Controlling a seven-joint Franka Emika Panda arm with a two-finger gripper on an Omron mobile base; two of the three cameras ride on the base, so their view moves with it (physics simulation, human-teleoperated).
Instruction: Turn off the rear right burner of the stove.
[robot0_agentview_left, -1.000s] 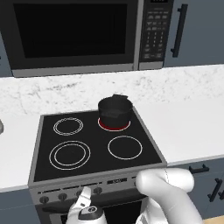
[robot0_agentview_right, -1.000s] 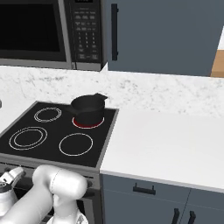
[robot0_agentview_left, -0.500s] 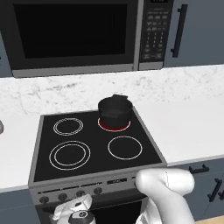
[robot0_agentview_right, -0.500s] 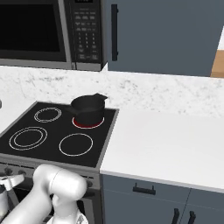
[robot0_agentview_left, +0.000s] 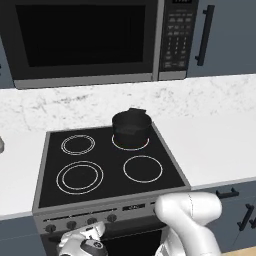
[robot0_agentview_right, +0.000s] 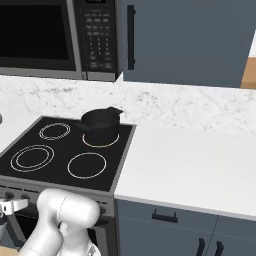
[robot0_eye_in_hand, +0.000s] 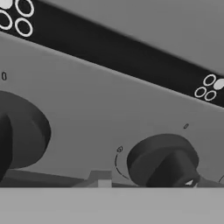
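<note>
The white arm's two-finger gripper (robot0_agentview_left: 82, 244) is hanging low in front of the black glass stove (robot0_agentview_left: 107, 167), just below the left end of its grey steel panel (robot0_agentview_left: 100, 214); I cannot tell whether the claw is wide or narrow, since its fingers are not clearly showing. The rear right burner (robot0_agentview_left: 131, 142), a thin pale ring, is sitting at the far right corner of the cooktop under a small black pot (robot0_agentview_left: 131, 128), and it is showing no red glow, so my guess is the burner may already be off.

The risk from here lies in choosing the wrong control. In the hand view two dark round knobs (robot0_eye_in_hand: 162, 159) are filling the panel side by side, looking much alike, and small ring icons are sitting above them. A grip on the neighbour, or a turn the wrong way, could switch on another burner.

Counting: four ring-marked burners, one pot, about four knobs along the panel in the left base view, and one black microwave (robot0_agentview_left: 82, 40) above.
</note>
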